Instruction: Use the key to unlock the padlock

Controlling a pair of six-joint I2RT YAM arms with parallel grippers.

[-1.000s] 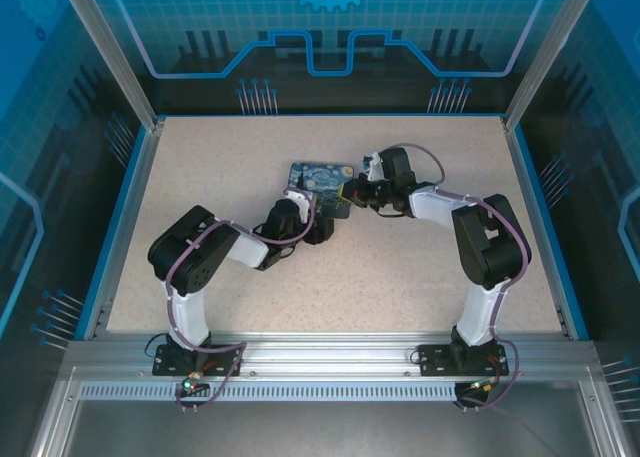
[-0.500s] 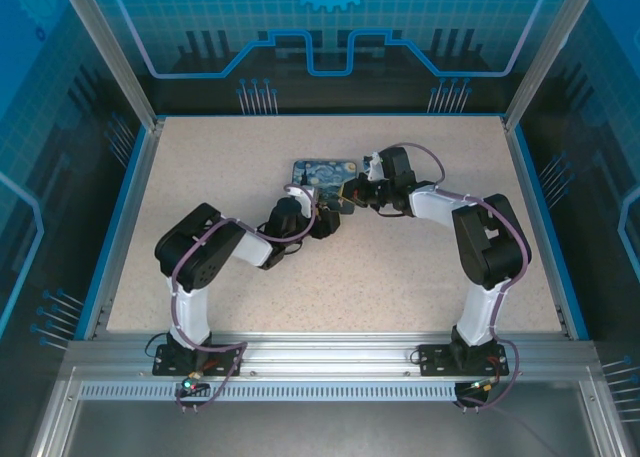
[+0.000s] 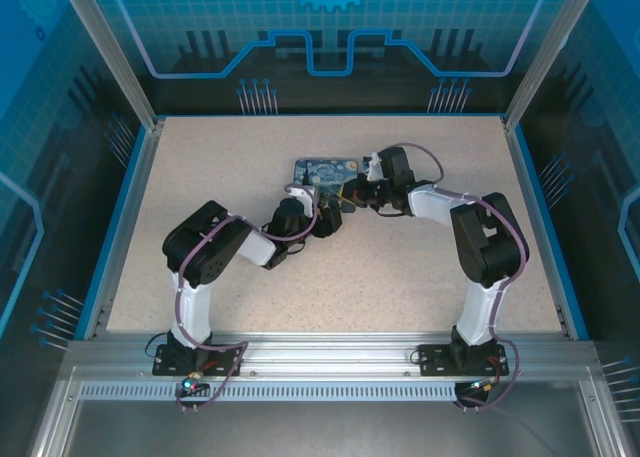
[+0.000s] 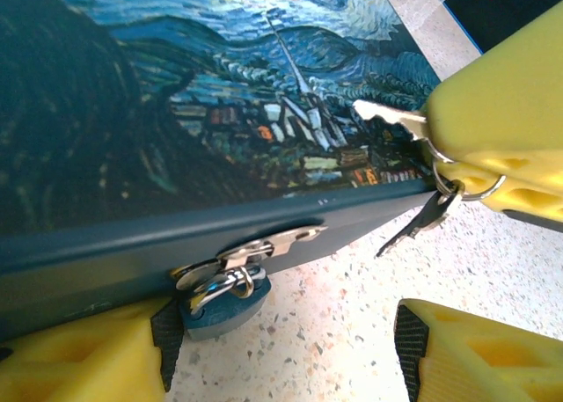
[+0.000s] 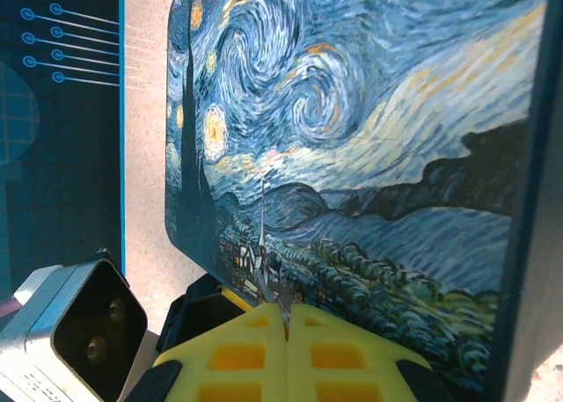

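Observation:
The padlock (image 4: pixel 218 303), with a dark blue body and a silvery shackle, hangs from the hasp on the front wall of the painted tin (image 4: pixel 176 112). My left gripper (image 4: pixel 283 342) is open and low on the table, its left pad (image 4: pixel 165 332) right beside the padlock body. My right gripper (image 5: pixel 288 318) is shut on the key (image 4: pixel 385 114), whose silvery tip pokes out over the lid's corner. A ring and a second dark key (image 4: pixel 413 230) dangle below its fingers (image 4: pixel 510 112). From above, the left gripper (image 3: pixel 325 222) and right gripper (image 3: pixel 350 192) meet at the tin's (image 3: pixel 322 172) near right corner.
The tin lies near the middle of the speckled table (image 3: pixel 220 177). Blue rails (image 3: pixel 125 217) and dark panels border the table on all sides but the near one. The left wrist's camera housing (image 5: pixel 84 332) sits close to the right fingers.
The left arm has swung right and pushed in closer to the tin's front. The tin has shifted slightly toward the back. The right gripper has barely moved.

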